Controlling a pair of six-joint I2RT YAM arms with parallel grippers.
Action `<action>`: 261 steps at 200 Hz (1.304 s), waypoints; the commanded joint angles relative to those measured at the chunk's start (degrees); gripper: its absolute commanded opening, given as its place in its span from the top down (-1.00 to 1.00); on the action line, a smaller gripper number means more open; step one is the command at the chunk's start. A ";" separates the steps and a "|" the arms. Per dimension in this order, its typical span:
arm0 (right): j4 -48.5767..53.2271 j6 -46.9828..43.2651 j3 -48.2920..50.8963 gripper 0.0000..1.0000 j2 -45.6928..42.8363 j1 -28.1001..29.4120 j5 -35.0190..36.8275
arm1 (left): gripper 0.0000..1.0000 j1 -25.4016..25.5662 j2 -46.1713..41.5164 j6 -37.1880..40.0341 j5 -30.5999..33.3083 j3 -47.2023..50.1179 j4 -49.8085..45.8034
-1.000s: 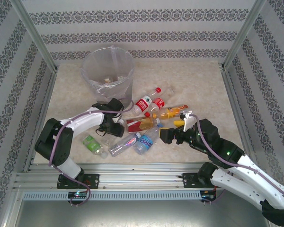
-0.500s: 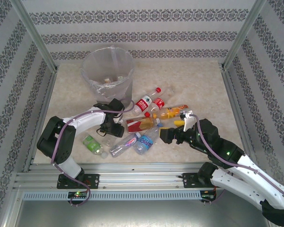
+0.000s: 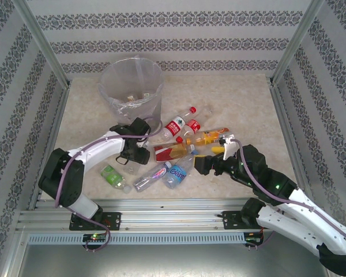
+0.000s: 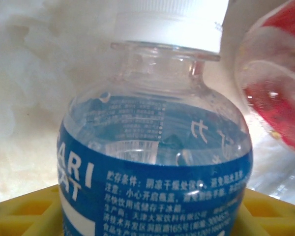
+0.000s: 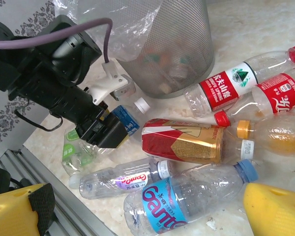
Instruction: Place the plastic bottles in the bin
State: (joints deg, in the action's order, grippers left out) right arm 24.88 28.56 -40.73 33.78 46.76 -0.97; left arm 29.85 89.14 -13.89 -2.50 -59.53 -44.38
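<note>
On the beige marbled surface (image 3: 242, 104), walled by striped wallpaper (image 3: 179, 40), plastic bottles (image 3: 172, 151) lay beside the bin (image 3: 152, 107). Our left end effector (image 3: 135, 154) straddled a blue-labelled bottle (image 4: 157, 167); we couldn't tell if it gripped. The right end effector (image 3: 203, 166) gaped wide, empty.

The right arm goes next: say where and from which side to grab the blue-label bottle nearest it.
Probably its labelled middle, from above, the right gripper straddling the width: the blue-label bottle lies flat on its side, its body is even there, and it tapers toward the cap.
</note>
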 commanded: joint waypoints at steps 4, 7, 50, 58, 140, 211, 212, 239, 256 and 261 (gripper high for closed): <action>-2.55 -1.18 -1.26 -0.96 0.98 0.70 -1.54 | -0.24 1.76 -3.41 1.42 1.12 -2.69 -4.20; -2.56 -1.27 -1.50 -0.97 1.08 0.70 -1.56 | -0.24 1.93 -3.67 1.50 0.89 -2.76 -4.41; -4.29 -2.88 -4.53 -0.96 2.67 0.74 -2.19 | -0.25 4.42 -8.61 4.65 -3.55 -5.07 -7.46; -4.70 -3.22 -5.38 -0.96 3.15 0.70 -2.19 | -0.24 4.65 -9.56 5.34 -4.88 -5.42 -7.80; -4.83 -6.61 -17.22 -0.95 12.29 0.70 -4.09 | -0.24 5.66 -19.23 8.62 -21.55 -6.63 -2.88; -6.10 -8.86 -21.82 -0.95 18.90 0.79 -6.30 | -0.18 5.49 -18.79 4.30 -21.54 -18.11 -2.20; -6.13 -8.87 -21.83 -0.95 18.93 0.83 -6.27 | -0.18 5.53 -18.68 4.22 -21.47 -18.40 -2.20; -6.94 -10.80 -22.84 -0.95 19.63 0.78 -6.34 | -0.18 4.75 -15.01 4.22 -17.00 -25.73 -3.37; -7.02 -12.60 -24.54 -0.95 20.62 0.70 -5.73 | -0.18 2.73 -12.24 3.60 -15.46 -29.84 -3.06; -6.93 -13.24 -25.01 -0.95 21.01 0.72 -5.53 | -0.18 1.88 -11.35 3.44 -15.68 -30.96 -2.84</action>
State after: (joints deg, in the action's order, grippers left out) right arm 20.16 19.00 -62.08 53.78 46.76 -6.42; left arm 34.28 74.30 -9.04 -21.12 -85.62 -47.99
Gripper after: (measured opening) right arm 0.974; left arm 0.590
